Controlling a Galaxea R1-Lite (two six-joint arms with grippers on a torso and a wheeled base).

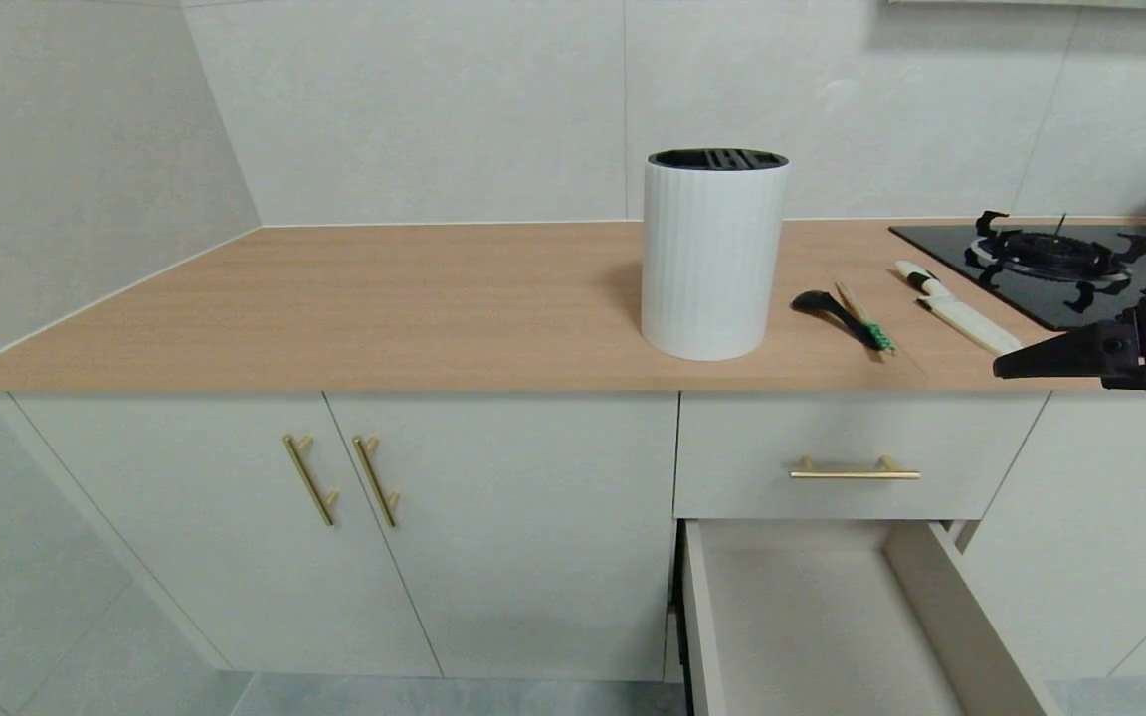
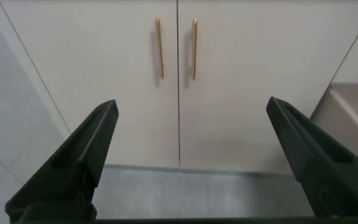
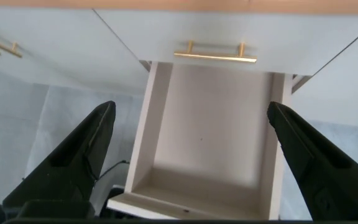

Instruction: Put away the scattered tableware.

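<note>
On the wooden counter (image 1: 384,308), right of a white ribbed utensil holder (image 1: 711,257), lie a black spoon (image 1: 829,307), chopsticks with a green end (image 1: 865,319) and a white knife (image 1: 958,311). My right gripper (image 1: 1006,368) hangs just off the counter's front edge, near the knife's tip. It is open and holds nothing, and in the right wrist view the gripper (image 3: 190,109) looks down into the open lower drawer (image 3: 210,143). My left gripper (image 2: 191,107) is open and holds nothing, low in front of the cabinet doors (image 2: 179,93).
A black gas hob (image 1: 1050,257) fills the counter's right end. The upper drawer (image 1: 854,473) is closed. Below it the lower drawer (image 1: 812,617) is pulled out, with nothing in it. Tiled walls close off the counter's back and left side.
</note>
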